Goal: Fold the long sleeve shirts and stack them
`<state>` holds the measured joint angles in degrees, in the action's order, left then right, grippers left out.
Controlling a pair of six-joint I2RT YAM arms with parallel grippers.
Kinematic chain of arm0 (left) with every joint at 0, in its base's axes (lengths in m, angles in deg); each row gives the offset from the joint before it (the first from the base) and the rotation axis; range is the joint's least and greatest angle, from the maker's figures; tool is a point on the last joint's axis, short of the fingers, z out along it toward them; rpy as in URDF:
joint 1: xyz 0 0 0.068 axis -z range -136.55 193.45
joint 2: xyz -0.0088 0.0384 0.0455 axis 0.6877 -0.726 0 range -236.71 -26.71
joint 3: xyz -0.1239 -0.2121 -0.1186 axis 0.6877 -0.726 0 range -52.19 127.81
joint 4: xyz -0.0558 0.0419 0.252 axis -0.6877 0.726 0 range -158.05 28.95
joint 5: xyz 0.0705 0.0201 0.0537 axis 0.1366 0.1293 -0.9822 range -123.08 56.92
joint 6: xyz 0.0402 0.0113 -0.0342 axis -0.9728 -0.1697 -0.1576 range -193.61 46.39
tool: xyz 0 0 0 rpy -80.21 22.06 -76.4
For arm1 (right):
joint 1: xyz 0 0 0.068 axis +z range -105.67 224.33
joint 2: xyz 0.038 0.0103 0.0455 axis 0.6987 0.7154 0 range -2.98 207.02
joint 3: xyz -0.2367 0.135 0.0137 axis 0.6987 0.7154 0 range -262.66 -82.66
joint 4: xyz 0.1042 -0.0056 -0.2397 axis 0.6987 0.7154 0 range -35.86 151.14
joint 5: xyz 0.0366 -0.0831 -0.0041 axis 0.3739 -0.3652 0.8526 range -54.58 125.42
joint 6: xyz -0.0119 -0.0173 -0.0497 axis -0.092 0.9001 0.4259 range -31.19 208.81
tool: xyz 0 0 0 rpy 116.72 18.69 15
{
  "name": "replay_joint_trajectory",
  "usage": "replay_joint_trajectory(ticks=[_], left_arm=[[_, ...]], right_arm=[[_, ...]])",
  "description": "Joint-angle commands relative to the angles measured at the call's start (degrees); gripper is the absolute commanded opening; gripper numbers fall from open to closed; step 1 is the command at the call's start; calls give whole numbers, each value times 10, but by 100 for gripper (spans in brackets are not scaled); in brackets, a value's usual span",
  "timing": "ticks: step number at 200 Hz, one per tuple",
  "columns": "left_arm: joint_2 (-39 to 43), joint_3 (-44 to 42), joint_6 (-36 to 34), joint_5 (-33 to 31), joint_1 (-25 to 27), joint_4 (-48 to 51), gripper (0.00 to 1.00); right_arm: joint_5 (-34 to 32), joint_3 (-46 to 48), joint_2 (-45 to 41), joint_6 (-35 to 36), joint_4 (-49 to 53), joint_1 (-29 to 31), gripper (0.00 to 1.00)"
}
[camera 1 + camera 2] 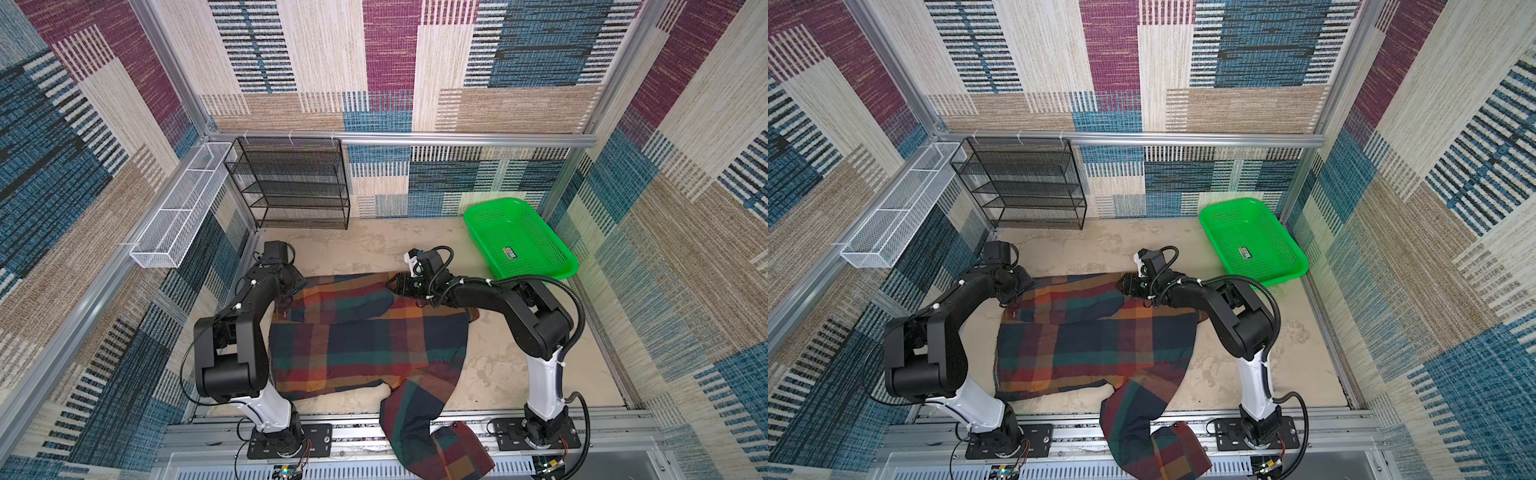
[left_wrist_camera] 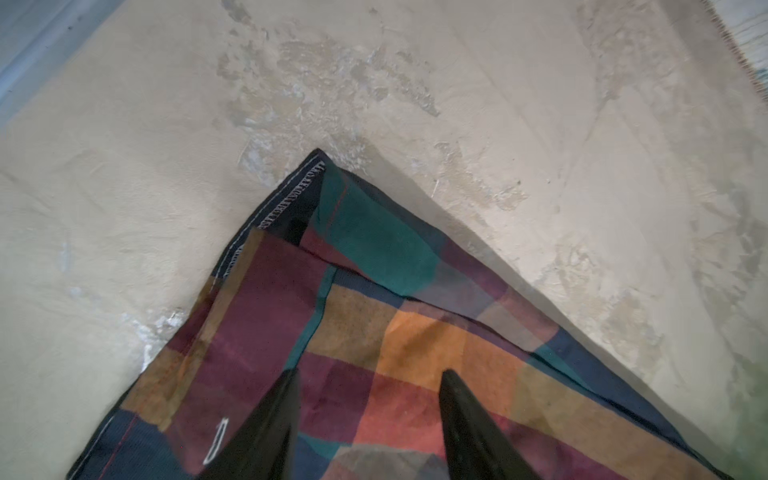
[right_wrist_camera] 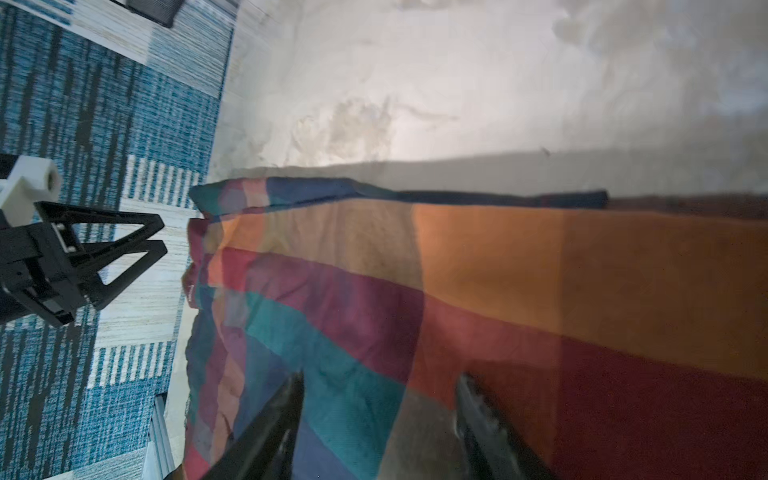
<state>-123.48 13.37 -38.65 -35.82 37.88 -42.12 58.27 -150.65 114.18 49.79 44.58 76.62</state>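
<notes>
One large, soft plaid long sleeve shirt in navy, dark green, maroon and orange checks is seen spread flat on the beige, mottled worktop, between the two arm bases, in both top views. One sleeve is laid folded across the far part of the body. The other sleeve is draped off the near edge of the worktop and over the grey metal rail. Left tool: noted over the far left corner of the shirt, fingers spread apart, nothing held between them; a hemmed corner with white stitching and a white-edged buttonhole is seen beneath. Right tool: noted over the far right part of the shirt, by the end of the folded sleeve, fingers likewise parted, no cloth pinched. The left tool's fingertips are held just above the fabric, not touching it; whether the right tool's fingertips touch it cannot be told. A bright green perforated plastic basket is stood in the far right corner, apart from the shirt. A black wire-mesh shelf rack is set against the back wall, and a long white wire-mesh tray is fixed along the left frame rail.
</notes>
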Motion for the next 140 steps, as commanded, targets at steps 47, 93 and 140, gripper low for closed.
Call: replay_joint_trajectory(ticks=[47,93,140], left_arm=[[-76,24,1,-18,-9,24,58],[-28,50,30,15,-15,38,57],[-62,125,55,25,39,50,57]], right_arm=[[20,38,25,-6,-3,-56,67],[33,-13,-50,78,53,-75,77],[40,-36,-36,76,65,-129,77]])
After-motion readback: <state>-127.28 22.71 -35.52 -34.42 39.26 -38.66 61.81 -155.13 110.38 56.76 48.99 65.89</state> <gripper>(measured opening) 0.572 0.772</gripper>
